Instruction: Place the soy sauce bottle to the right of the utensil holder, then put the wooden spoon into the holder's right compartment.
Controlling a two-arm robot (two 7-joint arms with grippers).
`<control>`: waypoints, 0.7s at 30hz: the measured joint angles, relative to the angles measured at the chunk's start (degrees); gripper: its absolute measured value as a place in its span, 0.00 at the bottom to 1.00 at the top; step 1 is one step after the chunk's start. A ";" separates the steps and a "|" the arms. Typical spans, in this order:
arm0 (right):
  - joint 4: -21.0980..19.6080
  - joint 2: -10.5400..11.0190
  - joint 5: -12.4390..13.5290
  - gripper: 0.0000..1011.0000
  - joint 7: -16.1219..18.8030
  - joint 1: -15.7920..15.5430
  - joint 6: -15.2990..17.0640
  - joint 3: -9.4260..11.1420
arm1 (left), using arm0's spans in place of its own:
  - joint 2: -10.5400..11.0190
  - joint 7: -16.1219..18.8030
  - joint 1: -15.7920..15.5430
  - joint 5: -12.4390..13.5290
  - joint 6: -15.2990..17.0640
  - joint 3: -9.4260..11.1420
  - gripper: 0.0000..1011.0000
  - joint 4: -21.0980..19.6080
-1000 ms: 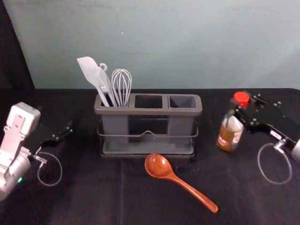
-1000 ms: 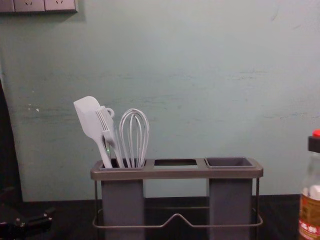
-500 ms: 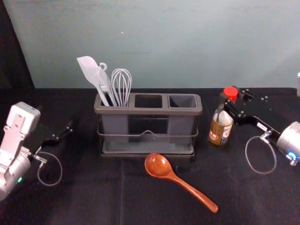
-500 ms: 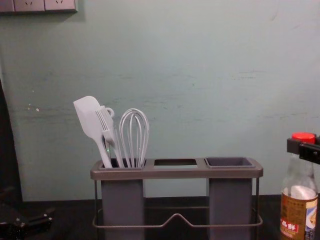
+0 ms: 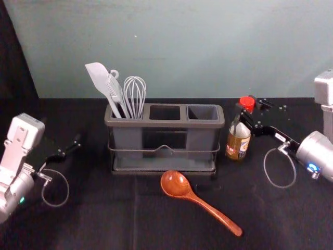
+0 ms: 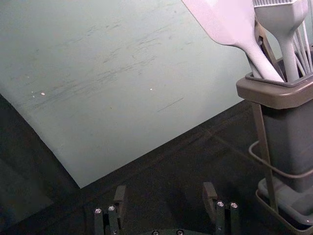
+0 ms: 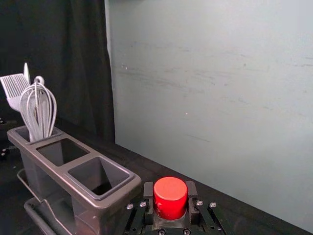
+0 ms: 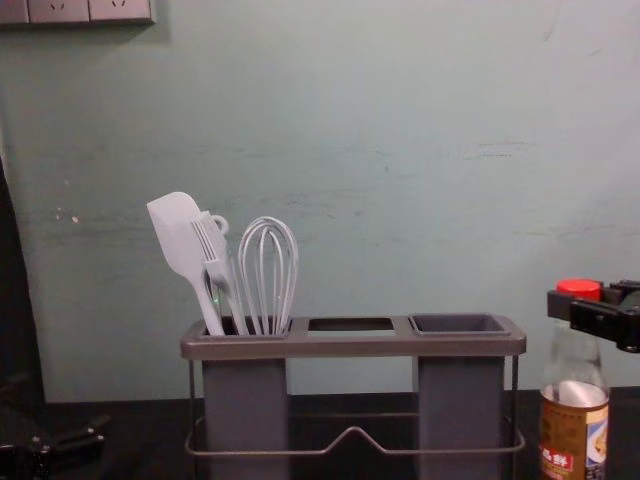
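Observation:
In the head view my right gripper is closed around the neck of the soy sauce bottle, just right of the utensil holder. The right wrist view has the red cap between the fingers of that gripper. The bottle stands upright in the chest view. On the cloth before the holder lies the wooden spoon, bowl toward the holder. My left gripper is parked at the left; in the left wrist view the same gripper is open and empty.
A white spatula, a brush and a whisk stand in the holder's left compartment. Its middle and right compartments hold nothing visible. A wall rises behind the black-covered table.
My right gripper has moved left with the soy sauce bottle, bringing it closer to the holder. In the chest view the bottle also sits slightly lower than half a second ago. The left arm is unmoved.

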 joint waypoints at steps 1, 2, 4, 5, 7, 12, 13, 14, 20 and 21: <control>0.22 -0.11 -0.13 0.39 0.02 0.21 0.00 -0.11 | 0.00 0.00 0.00 0.00 0.00 0.00 1.00 0.00; 0.67 -0.32 -0.30 0.38 0.03 0.57 -0.01 -0.32 | 0.00 0.00 0.00 0.00 0.00 0.00 1.00 0.00; 1.20 -0.64 -0.54 0.38 0.08 1.00 -0.05 -0.56 | 0.00 0.00 0.00 0.00 0.00 0.00 1.00 0.00; 1.38 -0.73 -0.57 0.39 0.11 1.13 -0.08 -0.62 | 0.00 0.00 0.00 0.00 0.00 0.00 1.00 0.00; 1.95 -1.03 -0.61 0.38 0.27 1.50 -0.23 -0.78 | 0.00 0.00 0.00 0.00 0.00 0.00 1.00 0.00; 3.52 -1.71 -0.53 0.38 0.91 2.30 -0.97 -1.00 | 0.00 0.00 0.00 0.00 0.00 0.00 1.00 0.00; 3.72 -1.80 -0.51 0.38 1.02 2.41 -1.08 -1.04 | 0.00 0.00 0.00 0.00 0.00 0.00 1.00 0.00; 3.72 -1.80 -0.51 0.39 1.02 2.41 -1.08 -1.04 | 0.00 0.00 0.00 0.00 0.00 0.00 1.00 0.00; 4.56 -1.96 -0.67 0.39 1.20 3.06 -1.10 -1.43 | 0.00 0.00 0.00 0.00 0.00 0.00 1.00 0.00; 4.55 -1.96 -0.67 0.38 1.20 3.06 -1.10 -1.42 | 0.00 0.00 0.00 0.00 0.00 0.00 1.00 0.00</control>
